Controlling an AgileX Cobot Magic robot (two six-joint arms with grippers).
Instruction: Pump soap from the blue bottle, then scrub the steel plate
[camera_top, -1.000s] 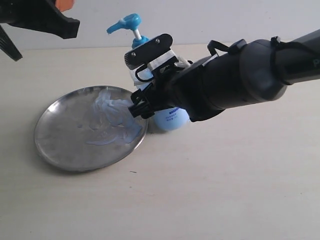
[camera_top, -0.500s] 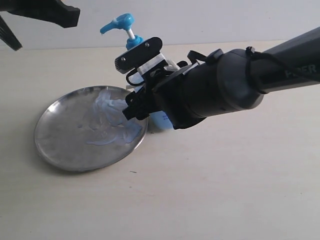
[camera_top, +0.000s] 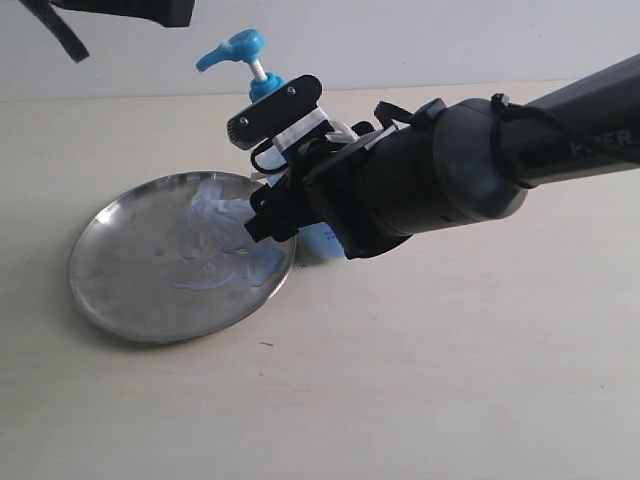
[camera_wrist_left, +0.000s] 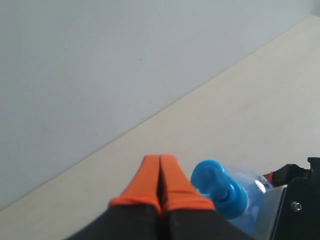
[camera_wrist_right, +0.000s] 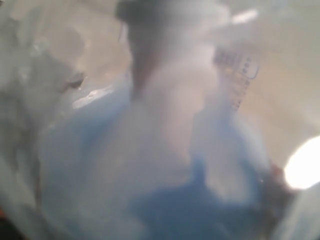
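1. Plate (camera_top: 120, 270): lies flat on the table (camera_top: 450, 350), left of centre. Pale soap (camera_top: 225, 235) is smeared over its right half.
2. Bottle (camera_top: 264, 85): stands just beside the plate's right rim.
3. Right gripper (camera_top: 272, 165): clasped wide around the bottle's body.
4. Left gripper (camera_wrist_left: 160, 180): orange fingertips (camera_wrist_left: 147, 182) pressed together with nothing between them, raised above the bottle's top.

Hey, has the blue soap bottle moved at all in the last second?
Yes. The pump head of the blue bottle has shifted left in the exterior view, toward the steel plate, which has not moved.
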